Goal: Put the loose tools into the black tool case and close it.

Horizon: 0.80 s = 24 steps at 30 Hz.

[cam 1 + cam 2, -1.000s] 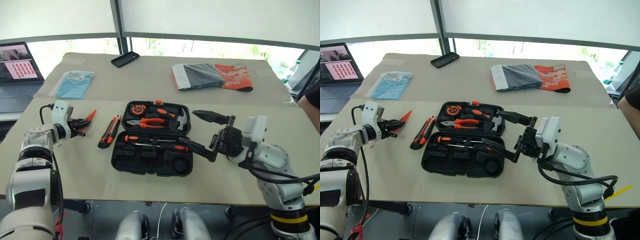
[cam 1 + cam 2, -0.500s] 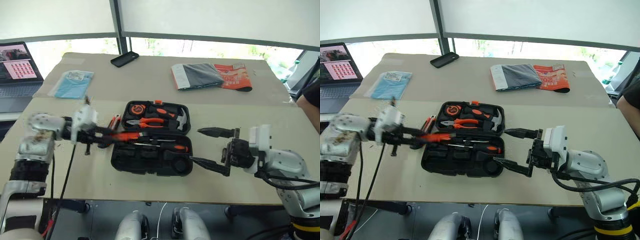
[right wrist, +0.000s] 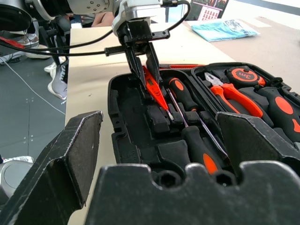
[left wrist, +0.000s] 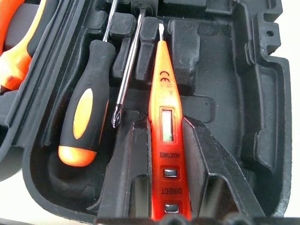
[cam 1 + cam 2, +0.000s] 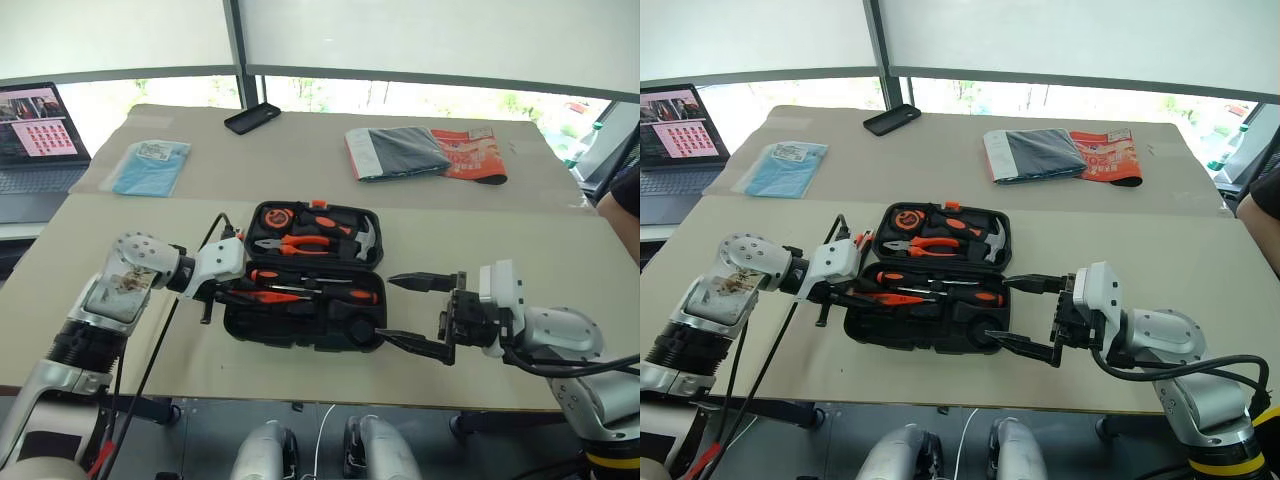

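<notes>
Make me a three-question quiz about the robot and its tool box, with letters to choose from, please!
1. Where is the flat black phone?
A. inside the case
B. at the table's far edge
C. on the laptop

2. What colour is the slim screwdriver held in the left end effector?
A. all orange
B. blue
C. green

3. How is the black tool case?
A. shut
B. upside down
C. lying open

Answers: 1 B, it lies far behind the case near the window. 2 A, the left wrist view shows it orange between the fingers. 3 C, its recesses and tools show.
</notes>
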Motion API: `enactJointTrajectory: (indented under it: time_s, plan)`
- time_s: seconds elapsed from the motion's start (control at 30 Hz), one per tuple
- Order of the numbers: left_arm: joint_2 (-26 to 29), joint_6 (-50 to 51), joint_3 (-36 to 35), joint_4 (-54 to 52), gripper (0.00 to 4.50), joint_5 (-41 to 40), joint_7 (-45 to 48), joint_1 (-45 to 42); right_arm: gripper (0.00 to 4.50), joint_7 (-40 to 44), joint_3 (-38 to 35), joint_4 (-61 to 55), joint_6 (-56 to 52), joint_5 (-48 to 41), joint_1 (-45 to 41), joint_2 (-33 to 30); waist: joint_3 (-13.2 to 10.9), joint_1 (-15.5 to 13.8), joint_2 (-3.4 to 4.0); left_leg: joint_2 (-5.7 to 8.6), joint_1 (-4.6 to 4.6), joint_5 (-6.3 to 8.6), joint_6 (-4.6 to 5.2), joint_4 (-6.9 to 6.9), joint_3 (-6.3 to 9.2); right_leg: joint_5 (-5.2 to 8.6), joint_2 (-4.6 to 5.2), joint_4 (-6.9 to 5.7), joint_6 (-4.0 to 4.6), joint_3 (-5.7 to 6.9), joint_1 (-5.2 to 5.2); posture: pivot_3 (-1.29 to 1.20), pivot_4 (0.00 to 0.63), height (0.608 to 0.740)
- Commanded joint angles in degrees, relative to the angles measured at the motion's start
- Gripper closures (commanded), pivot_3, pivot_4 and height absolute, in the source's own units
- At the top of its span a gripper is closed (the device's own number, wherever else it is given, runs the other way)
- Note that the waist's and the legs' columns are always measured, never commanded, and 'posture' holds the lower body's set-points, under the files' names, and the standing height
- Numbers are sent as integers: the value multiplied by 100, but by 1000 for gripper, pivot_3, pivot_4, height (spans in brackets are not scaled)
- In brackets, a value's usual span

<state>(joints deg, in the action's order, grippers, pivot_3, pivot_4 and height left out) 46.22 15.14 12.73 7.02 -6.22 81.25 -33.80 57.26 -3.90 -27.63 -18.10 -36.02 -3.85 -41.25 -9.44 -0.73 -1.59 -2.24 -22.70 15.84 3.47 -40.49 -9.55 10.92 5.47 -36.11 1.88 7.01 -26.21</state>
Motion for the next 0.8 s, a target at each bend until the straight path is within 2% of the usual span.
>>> enactJointTrajectory:
  time_s: [0.03, 0.3, 0.57, 0.8]
  plan:
    - [-75, -2, 129, -192, 4026, 67, -48, -147, 0, -40, -38, -180, 66, 17, 0, 37, 0, -9, 0, 0, -1, 1, 2, -4, 0, 0, 0, 0, 0, 0, 0, 0, 150, 740]
    - [-225, -95, 366, -225, 4026, 171, -30, -250, 0, -90, 14, -211, 58, 57, -21, 117, 0, -11, 0, 0, -16, 10, 16, -34, 9, -2, -1, -4, -4, -2, 0, 0, 150, 740]
    - [81, -119, 742, -119, 4026, 724, 53, -419, 0, -114, 43, -233, 23, 39, -44, 147, 1, 1, 1, 0, -14, 9, 15, -34, 10, -3, -4, -5, -5, -2, 1, 0, 150, 740]
    - [243, -126, 849, -156, 4026, 804, 206, -437, 0, -89, 128, -137, 30, 62, -166, 194, 1, 36, 2, -5, -9, 10, 17, -33, 10, -3, -14, -9, -4, -9, 0, 0, 150, 740]
